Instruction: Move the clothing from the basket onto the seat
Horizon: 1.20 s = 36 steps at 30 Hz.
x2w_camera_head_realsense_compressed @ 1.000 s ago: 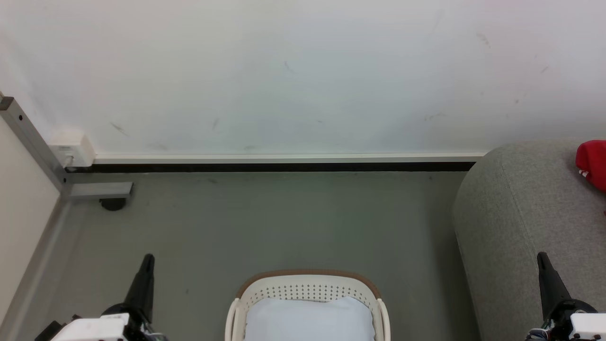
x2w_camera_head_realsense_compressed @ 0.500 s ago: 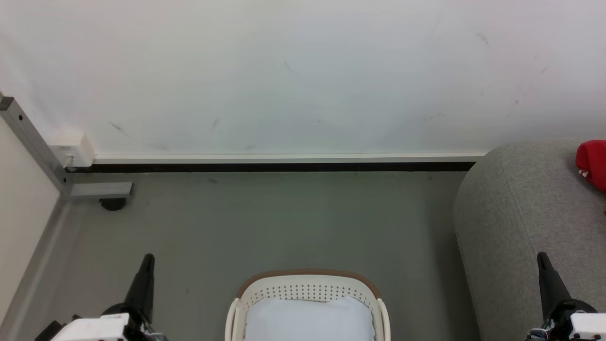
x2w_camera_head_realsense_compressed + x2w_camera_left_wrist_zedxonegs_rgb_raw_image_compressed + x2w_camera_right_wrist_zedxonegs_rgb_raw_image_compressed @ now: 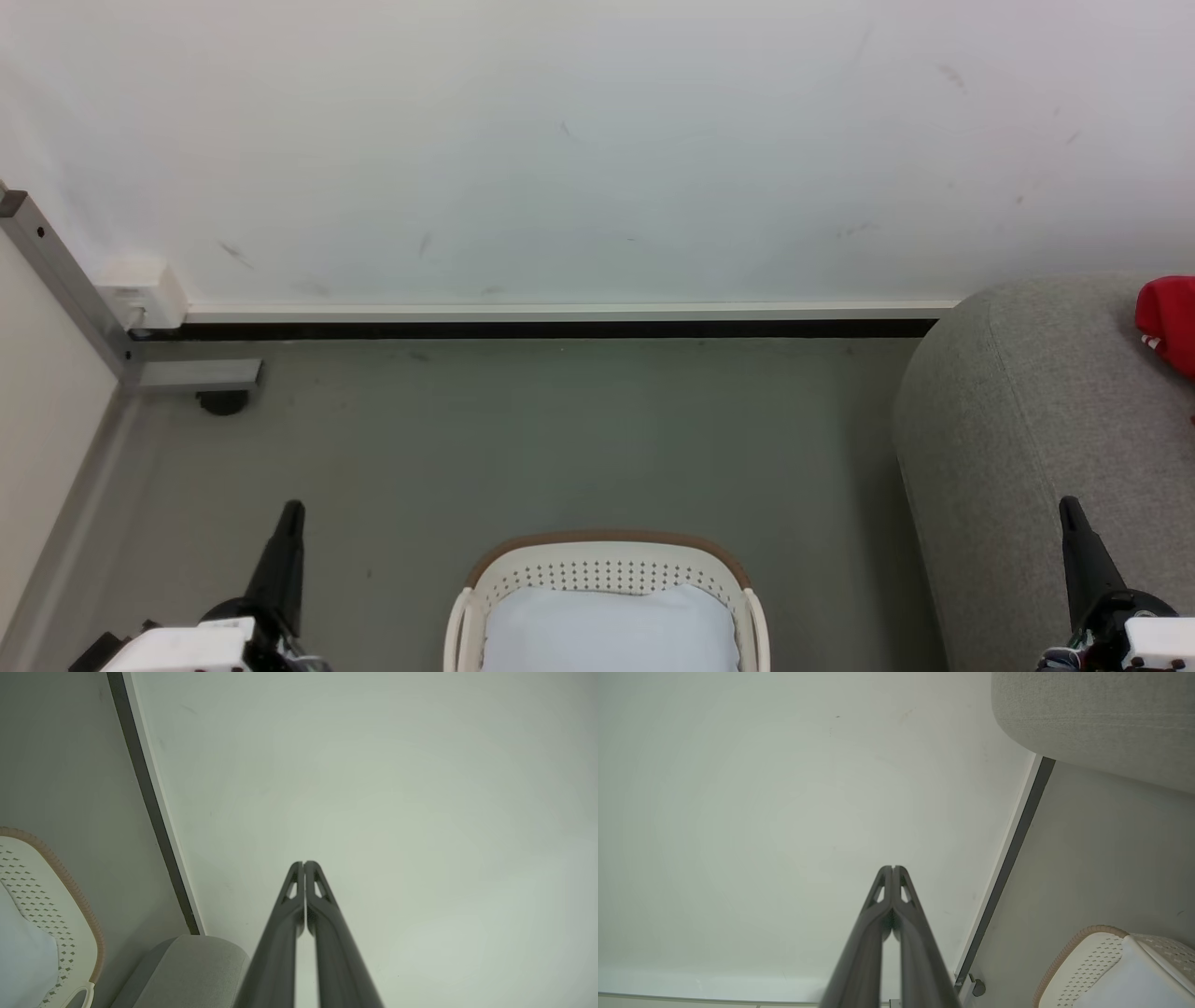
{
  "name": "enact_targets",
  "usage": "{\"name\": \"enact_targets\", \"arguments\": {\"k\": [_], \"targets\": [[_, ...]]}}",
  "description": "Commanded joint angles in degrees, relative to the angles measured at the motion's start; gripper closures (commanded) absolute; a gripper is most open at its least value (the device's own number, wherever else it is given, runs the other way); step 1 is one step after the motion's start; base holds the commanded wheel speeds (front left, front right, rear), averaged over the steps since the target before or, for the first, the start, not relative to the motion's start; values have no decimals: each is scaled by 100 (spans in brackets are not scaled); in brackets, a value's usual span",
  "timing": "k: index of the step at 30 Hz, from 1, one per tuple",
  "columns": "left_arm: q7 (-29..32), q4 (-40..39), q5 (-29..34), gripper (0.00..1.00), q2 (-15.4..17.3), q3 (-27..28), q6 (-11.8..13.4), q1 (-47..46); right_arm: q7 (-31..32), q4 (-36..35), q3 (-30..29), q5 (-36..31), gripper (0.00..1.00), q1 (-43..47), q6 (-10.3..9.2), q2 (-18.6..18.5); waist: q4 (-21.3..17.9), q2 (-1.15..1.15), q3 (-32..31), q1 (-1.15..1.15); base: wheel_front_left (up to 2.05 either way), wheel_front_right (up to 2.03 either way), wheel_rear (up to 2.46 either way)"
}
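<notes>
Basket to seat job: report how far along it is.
Done: red clothing lies on the grey seat at the right. In hand: nothing; the left gripper and right gripper are shut and empty, either side of the basket. Left: perhaps nothing; the basket's visible part holds a pale pad and no red, but its near end is cut off by the frame.

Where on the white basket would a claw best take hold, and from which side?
Probably the side handles of the basket: a loop shows at each side of its rim, so the left claw and right claw, both shut now, could open and come in from their own sides. The pale pad fills the inside, leaving little wall to pinch from within.
</notes>
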Motion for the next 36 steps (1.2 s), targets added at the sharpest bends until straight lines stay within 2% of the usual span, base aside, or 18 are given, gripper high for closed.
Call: {"name": "enact_targets", "arguments": {"k": [1,36], "targets": [[23,2,-79,100,12,15,-39,-53,15,-22,-16,10,100,-65,-13,-38,0,0,0,0,0,0,0],[23,1,-80,100,12,15,-39,-53,15,-22,-17,11,100,-65,-13,-38,0,0,0,0,0,0,0]]}}
